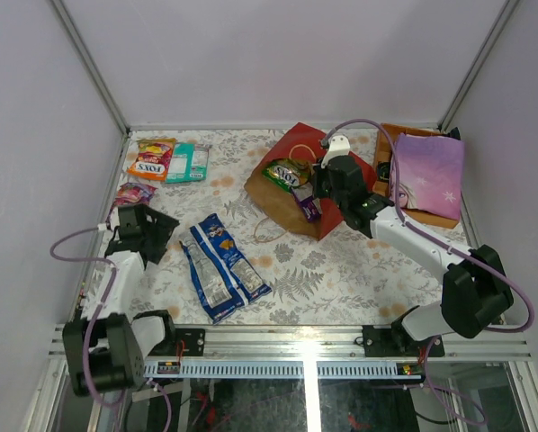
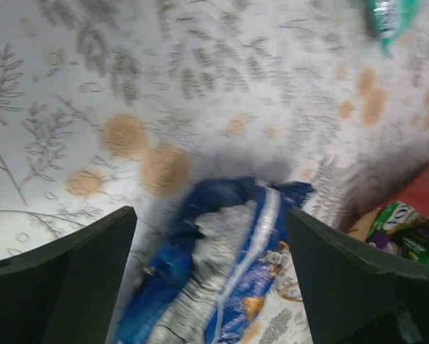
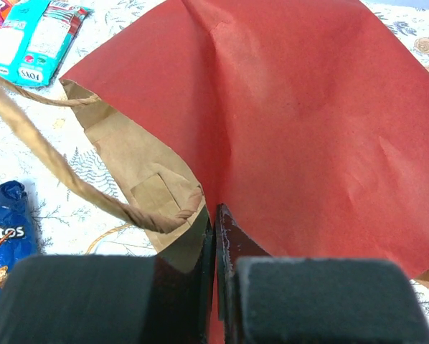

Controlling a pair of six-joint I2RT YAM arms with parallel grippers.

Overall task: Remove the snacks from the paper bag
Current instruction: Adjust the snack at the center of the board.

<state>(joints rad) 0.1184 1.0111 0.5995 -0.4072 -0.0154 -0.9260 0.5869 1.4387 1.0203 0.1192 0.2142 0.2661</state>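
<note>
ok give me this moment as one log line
left gripper open near blue pack | right gripper shut on paper bag | snacks showing in its mouth

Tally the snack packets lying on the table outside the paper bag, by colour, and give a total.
Outside the paper bag:
orange packet: 1
teal packet: 1
purple packet: 1
long blue pack: 1
Total: 4
</note>
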